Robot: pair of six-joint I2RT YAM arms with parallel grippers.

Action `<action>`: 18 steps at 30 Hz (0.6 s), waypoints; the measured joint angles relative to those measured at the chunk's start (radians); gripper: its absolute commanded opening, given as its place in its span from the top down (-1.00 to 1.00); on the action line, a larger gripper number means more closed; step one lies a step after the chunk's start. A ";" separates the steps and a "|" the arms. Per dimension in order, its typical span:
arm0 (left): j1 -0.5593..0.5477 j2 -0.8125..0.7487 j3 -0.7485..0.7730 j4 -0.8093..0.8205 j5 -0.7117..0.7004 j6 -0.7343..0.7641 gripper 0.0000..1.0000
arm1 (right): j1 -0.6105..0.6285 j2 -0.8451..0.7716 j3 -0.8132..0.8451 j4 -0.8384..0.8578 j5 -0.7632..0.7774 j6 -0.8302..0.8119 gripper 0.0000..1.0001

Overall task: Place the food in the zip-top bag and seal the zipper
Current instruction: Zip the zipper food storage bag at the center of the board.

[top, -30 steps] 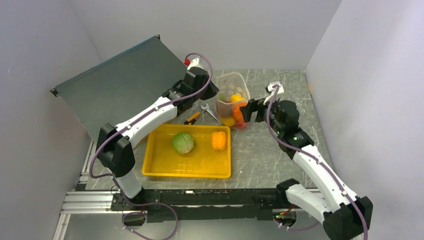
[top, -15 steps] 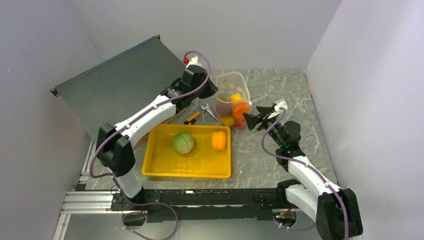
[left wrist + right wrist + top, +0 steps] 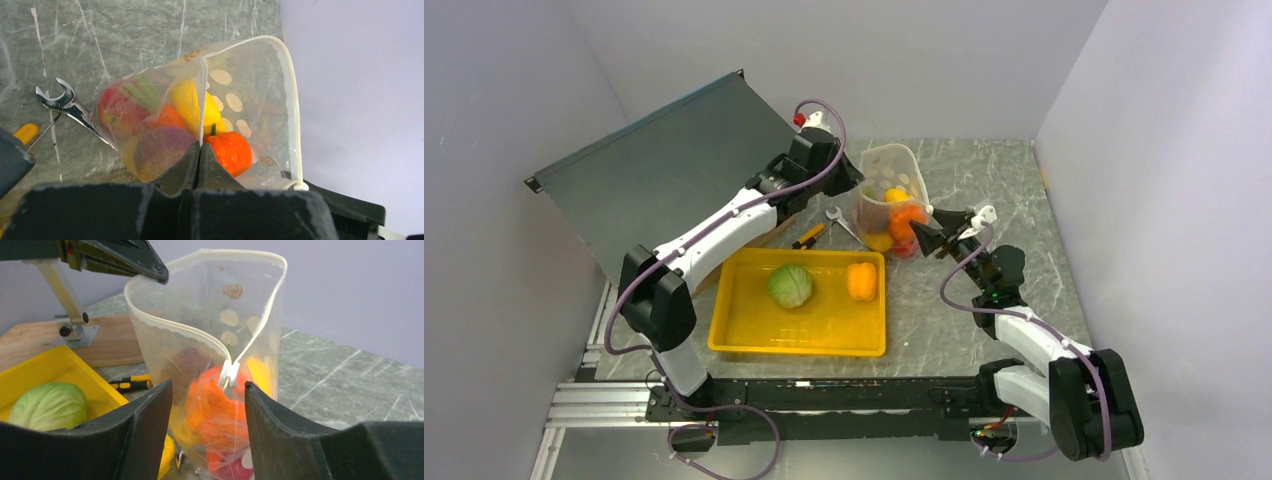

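- Clear, white-dotted bag (image 3: 887, 195) stands upright on the table (image 3: 1014, 200), its mouth wide open.
- White zipper (image 3: 176, 329) runs around the rim, unsealed.
- Inside the bag: orange pumpkin (image 3: 230, 150) with yellow, red and purple pieces.
- Green cabbage (image 3: 790, 286) and yellow-orange pepper (image 3: 861, 281) lie apart in a yellow tray (image 3: 824, 328).

Grey marble table (image 3: 949, 325), pale lavender walls (image 3: 1164, 150).

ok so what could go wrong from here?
1. Cabbage and pepper sit in the tray; the bag looks only about half full, and zipping now leaves them out.
2. Left gripper pinches only one rim spot; a tug on the slider might pull it free or tip the bag.
3. Right gripper is open facing the small slider and may catch film instead.
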 measured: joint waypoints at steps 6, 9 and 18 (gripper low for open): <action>0.000 0.000 0.002 0.000 0.011 -0.001 1.00 | -0.018 0.048 -0.014 0.039 0.005 -0.007 0.44; 0.000 0.000 0.000 0.006 0.012 -0.004 1.00 | -0.023 0.073 -0.014 0.063 0.005 -0.006 0.77; 0.006 0.000 0.000 0.005 0.060 0.029 0.42 | -0.029 0.060 -0.010 0.041 0.031 -0.021 1.00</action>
